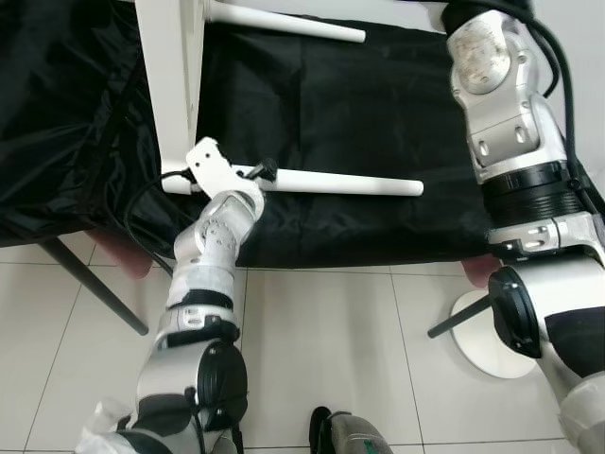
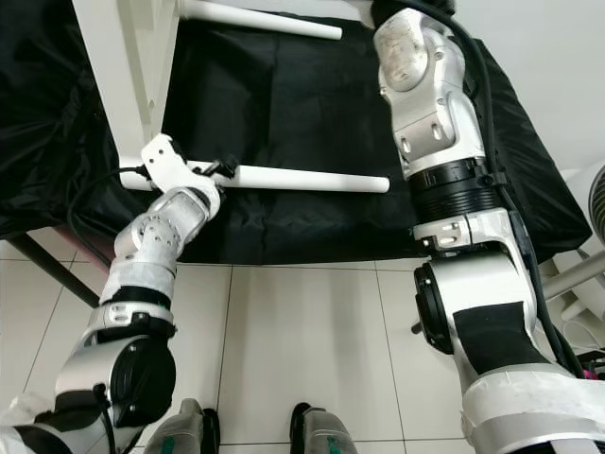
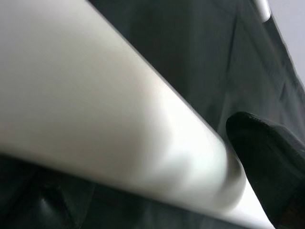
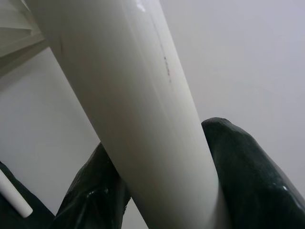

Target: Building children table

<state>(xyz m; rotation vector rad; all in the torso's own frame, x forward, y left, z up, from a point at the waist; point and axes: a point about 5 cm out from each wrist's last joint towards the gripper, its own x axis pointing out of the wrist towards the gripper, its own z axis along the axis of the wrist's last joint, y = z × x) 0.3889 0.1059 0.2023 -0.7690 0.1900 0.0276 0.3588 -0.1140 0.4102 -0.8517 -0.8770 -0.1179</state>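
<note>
A white children's table lies on its side on a black cloth (image 1: pixel 378 104); its top (image 1: pixel 170 85) stands on edge at the left. Two round white legs point right: an upper leg (image 1: pixel 284 24) and a lower leg (image 1: pixel 340 183). My left gripper (image 1: pixel 262 172) is shut on the lower leg near where it meets the top; one black finger (image 3: pixel 267 157) shows beside the leg. My right arm (image 1: pixel 501 95) reaches up out of the picture. My right gripper (image 4: pixel 162 181) is shut on a white table leg (image 4: pixel 128 95), a black finger (image 4: pixel 248 162) on each side.
The cloth-covered surface stands on dark metal legs (image 1: pixel 95 284) over a pale tiled floor (image 1: pixel 321 350). A white round stand base (image 1: pixel 492 340) sits on the floor at the right, with a fan (image 2: pixel 591 199) beside it. Black cables (image 1: pixel 132 208) hang at the left.
</note>
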